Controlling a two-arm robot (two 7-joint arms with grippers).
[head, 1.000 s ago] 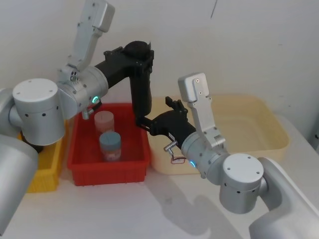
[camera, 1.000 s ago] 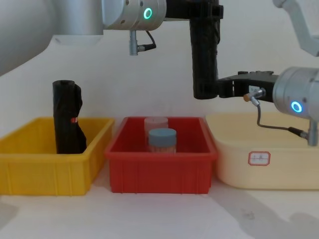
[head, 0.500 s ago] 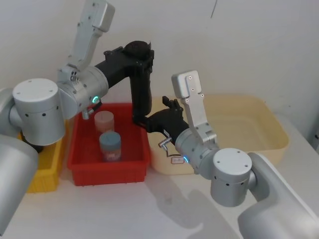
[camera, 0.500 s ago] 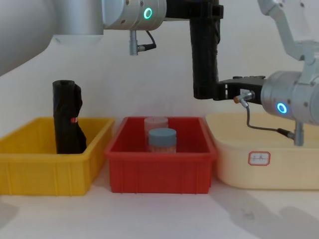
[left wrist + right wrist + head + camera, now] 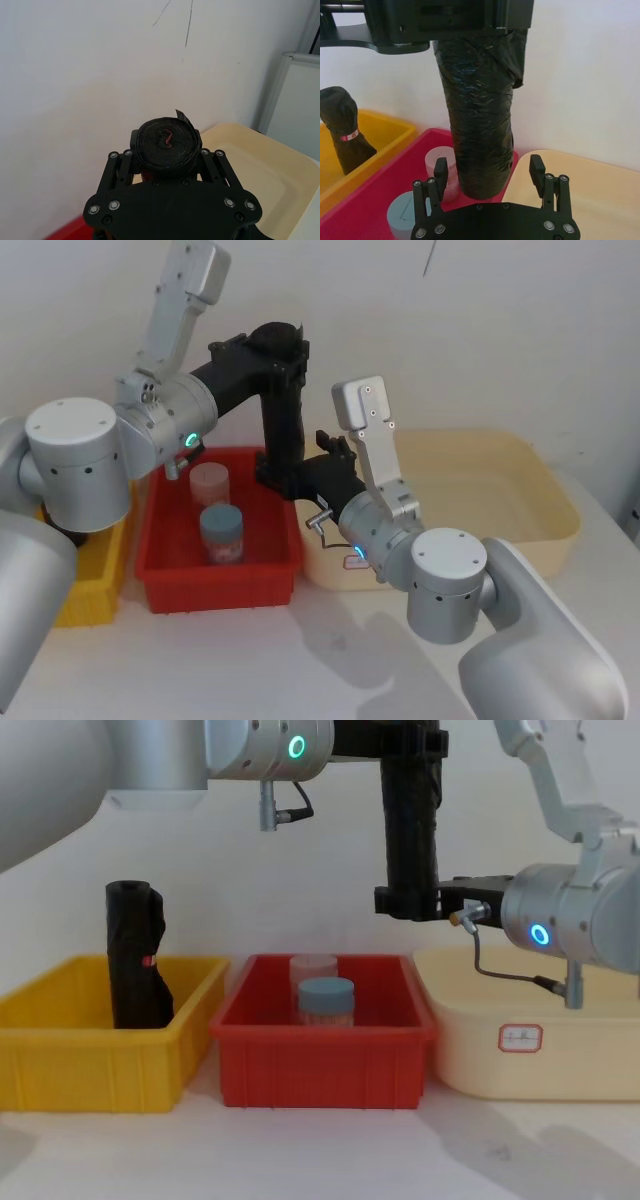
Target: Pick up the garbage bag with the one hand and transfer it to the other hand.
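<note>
The right tool (image 5: 488, 164), fingers spread, has slid left to straddle the bottom of the upright garbage bag (image 5: 480, 125), which the left tool (image 5: 408, 740) pinches at the top.

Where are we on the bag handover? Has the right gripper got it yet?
Not yet. Pickup looks done: the left gripper holds the garbage bag upright in the air by its top. In hand: the right gripper has its open fingers either side of the bag's lower end, not touching. Left: close the right, release the left.
</note>
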